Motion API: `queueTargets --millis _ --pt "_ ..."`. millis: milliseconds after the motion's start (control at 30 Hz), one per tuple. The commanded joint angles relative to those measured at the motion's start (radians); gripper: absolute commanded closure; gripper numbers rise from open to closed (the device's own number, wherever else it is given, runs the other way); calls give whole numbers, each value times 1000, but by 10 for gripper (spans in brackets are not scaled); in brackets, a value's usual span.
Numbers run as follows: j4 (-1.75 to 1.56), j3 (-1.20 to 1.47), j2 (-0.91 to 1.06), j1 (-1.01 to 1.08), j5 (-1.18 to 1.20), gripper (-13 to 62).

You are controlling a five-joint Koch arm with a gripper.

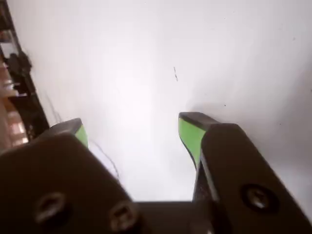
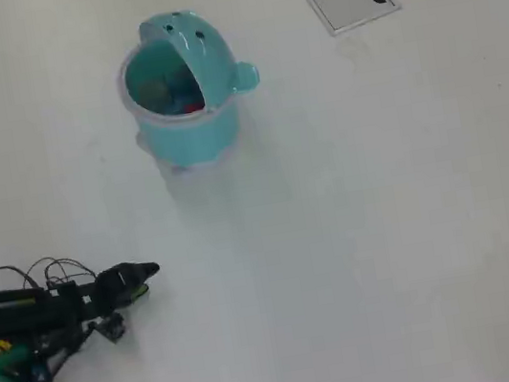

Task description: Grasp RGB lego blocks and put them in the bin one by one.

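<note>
Hand spread wide, empty, over bare white desk near its left edge. Teal bin toward far edge, lid up, red block inside.

Arm lies low and folded at the left edge in the overhead view, pointing right, wires looped over its back. Gripper at its right tip, black with green pads. Wrist view: gripper enters from the bottom, jaws spread wide apart, nothing between them. Green pads face inward on both fingers. Two screws show on the left jaw body, one on the right.
</note>
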Motion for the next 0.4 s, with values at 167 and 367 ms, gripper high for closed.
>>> queueTargets --millis 167,367 --pt "61 75 52 3 0 148" --pt "61 75 52 3 0 148"
